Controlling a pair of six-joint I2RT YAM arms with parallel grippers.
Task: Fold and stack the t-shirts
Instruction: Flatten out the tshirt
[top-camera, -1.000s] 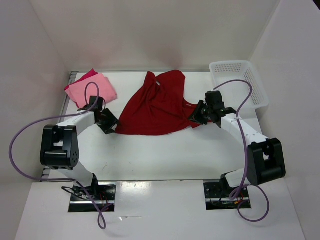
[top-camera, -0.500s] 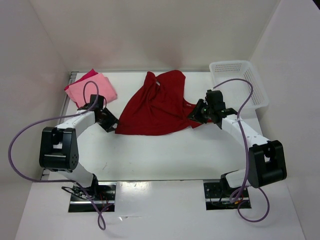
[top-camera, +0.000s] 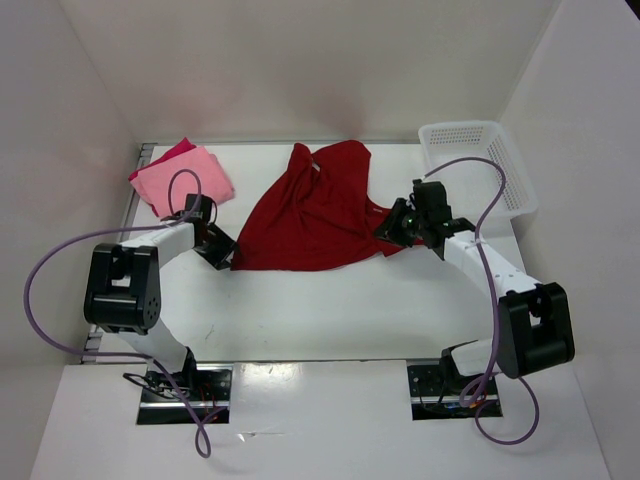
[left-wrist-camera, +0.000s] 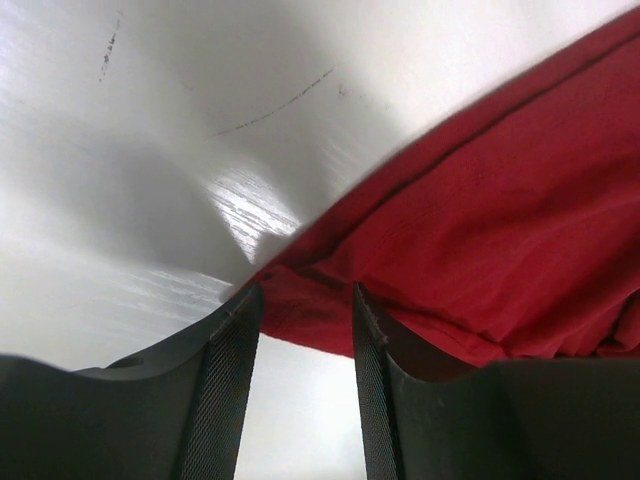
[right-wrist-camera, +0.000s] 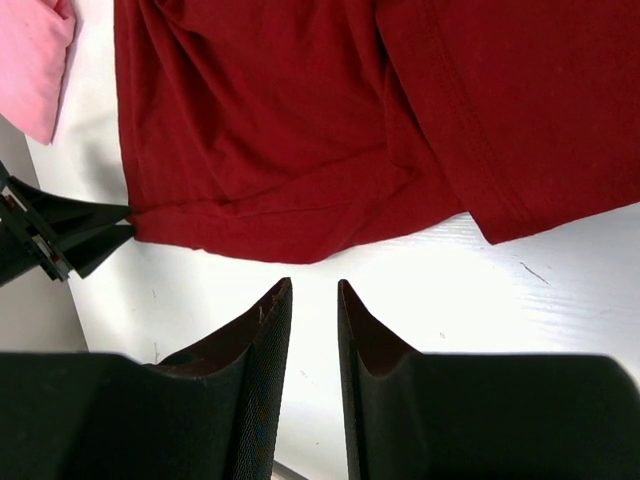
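Note:
The dark red t-shirt (top-camera: 315, 210) lies spread and rumpled mid-table. My left gripper (top-camera: 222, 250) is at its near-left corner. In the left wrist view the jaws (left-wrist-camera: 306, 290) stand open, with that corner (left-wrist-camera: 300, 300) lying at the fingertips and bare table between the pads. My right gripper (top-camera: 393, 225) hovers at the shirt's right side. Its jaws (right-wrist-camera: 314, 283) are open over white table, just short of the red hem (right-wrist-camera: 290, 240), with nothing between them. A folded salmon-pink t-shirt (top-camera: 185, 178) rests on a crimson-pink one (top-camera: 170, 153) at the back left.
A white lattice basket (top-camera: 478, 165) stands at the back right. White walls enclose the table on three sides. The left gripper's black fingers (right-wrist-camera: 60, 235) show at the left edge of the right wrist view.
My left gripper's jaws have narrowed somewhat at the shirt's corner and its arm has shifted slightly. The right gripper has edged a little toward the shirt.

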